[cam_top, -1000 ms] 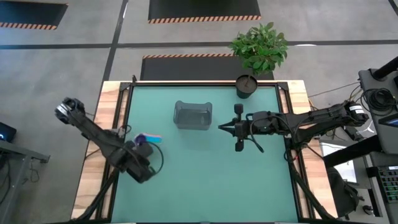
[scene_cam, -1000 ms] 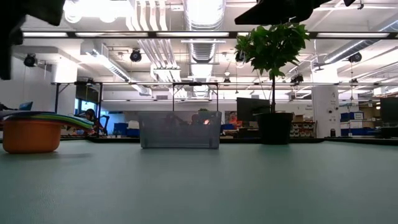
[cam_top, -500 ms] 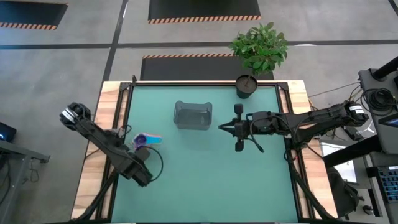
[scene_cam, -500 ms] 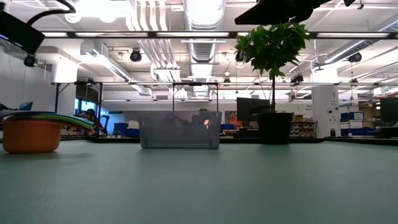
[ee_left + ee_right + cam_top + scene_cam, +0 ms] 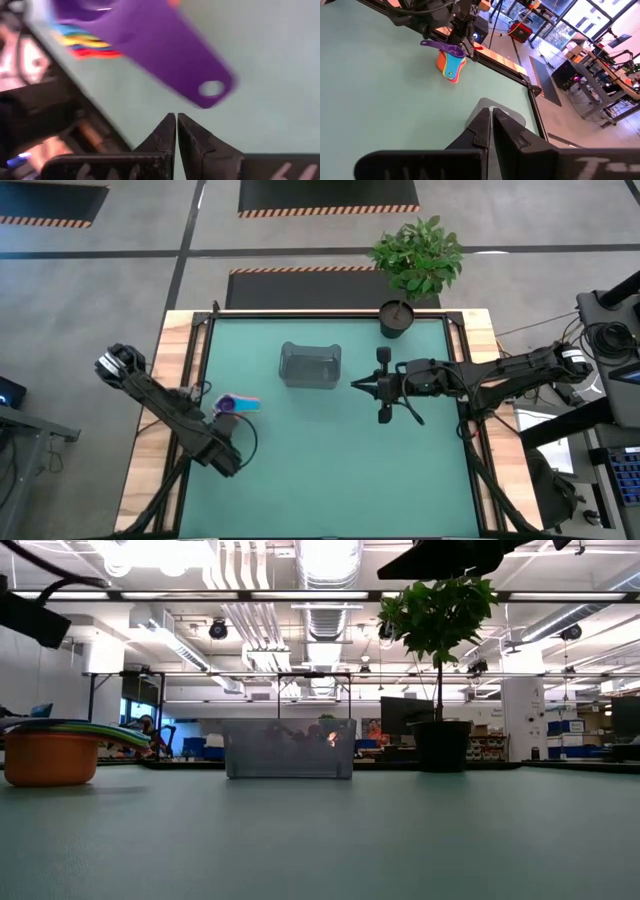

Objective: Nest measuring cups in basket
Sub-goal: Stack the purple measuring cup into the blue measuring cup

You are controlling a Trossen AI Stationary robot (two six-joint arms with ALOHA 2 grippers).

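Observation:
The measuring cups (image 5: 236,404) stand nested in one stack on the table near its left edge. The orange one is at the bottom (image 5: 50,757) and the purple one on top (image 5: 150,45); its handle has a hole at the end. My left gripper (image 5: 176,116) is shut and sits just on the near side of the stack (image 5: 224,432), its tips short of the purple handle. The grey basket (image 5: 310,365) stands at the table's far middle (image 5: 289,748). My right gripper (image 5: 353,385) is shut and hovers just right of the basket (image 5: 490,111).
A black plant pot (image 5: 397,318) (image 5: 440,745) with a green plant stands at the far edge, right of the basket. Green table surface lies open between the stack and the basket and across the near half. The room beyond holds desks and equipment.
My left arm has come down a little beside the cup stack, leaving the stack where it stood. Most of that move came in the first half second. The right arm has kept still.

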